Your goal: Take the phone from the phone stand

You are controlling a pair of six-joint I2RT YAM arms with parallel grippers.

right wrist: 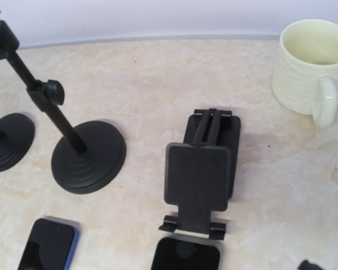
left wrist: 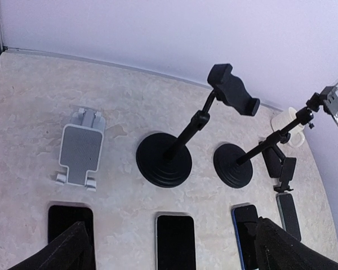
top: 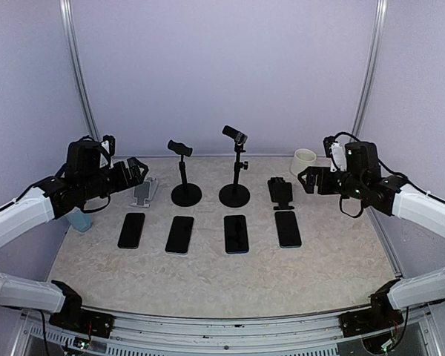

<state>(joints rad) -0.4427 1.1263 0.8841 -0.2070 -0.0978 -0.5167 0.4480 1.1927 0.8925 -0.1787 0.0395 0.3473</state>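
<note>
Your right gripper hangs jaws apart, empty; left gripper likewise; rightmost phone lies flat just near of the black stand, long axis near-far; right arm's closest; looks done.

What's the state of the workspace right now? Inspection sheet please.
Surface: beige marbled table.
Job's things: four phones lie flat in a row, one in front of each stand. The silver folding stand, two black pole stands and the black folding stand hold no phone.
Clutter: cream mug at far right; pale blue object by the left arm, cannot identify.
Grippers: left gripper and right gripper open, empty, above the table.
Cables: black cables looped at both wrists.
Surroundings: pale lilac enclosure walls, metal corner poles.
</note>
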